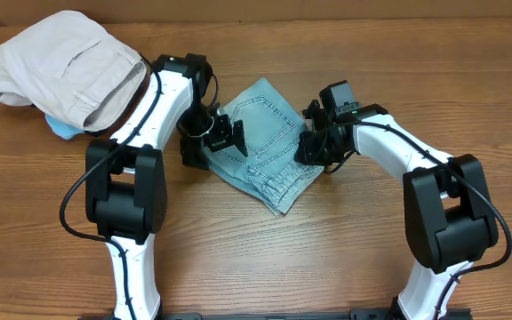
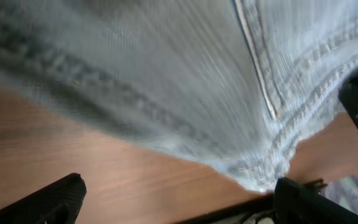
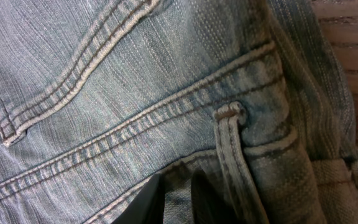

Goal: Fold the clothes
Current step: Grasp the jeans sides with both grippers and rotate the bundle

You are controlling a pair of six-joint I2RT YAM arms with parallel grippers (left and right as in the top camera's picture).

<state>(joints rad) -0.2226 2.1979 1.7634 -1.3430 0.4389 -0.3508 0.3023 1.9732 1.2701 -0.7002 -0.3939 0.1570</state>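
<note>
Jeans (image 1: 260, 151) lie on the desk (image 1: 327, 258) as a compact folded bundle between the two tools. Their left edge is just ahead of the left tool (image 1: 227, 133), and their right corner is under the right tool (image 1: 312, 147).

Left tool: jaws fully apart and holding nothing. In the wrist view its fingertips (image 2: 55, 199) sit wide apart over bare desk, with denim just ahead.

Right tool: fingers (image 3: 151, 199) are close together and pressed against the denim below the belt loop (image 3: 229, 124). I cannot tell whether a fold is caught between them.

Risks:
- If denim is caught in the right tool, lifting it away would drag the top layer and open the fold.
- The left tool's spread fingers are near the bundle edge, so a sideways move could snag a layer.
- The layered corner nearest the robot looks loose and may spring open.

Hard to see:
- In the overhead view, the wrist body covers the right tool's fingertips.
- The left wrist view is motion-blurred.
- The right wrist view cuts off the fingers at the bottom edge.
- A pale blue item under the beige trousers (image 1: 60, 71), far beyond the left tool, cannot be identified.
</note>
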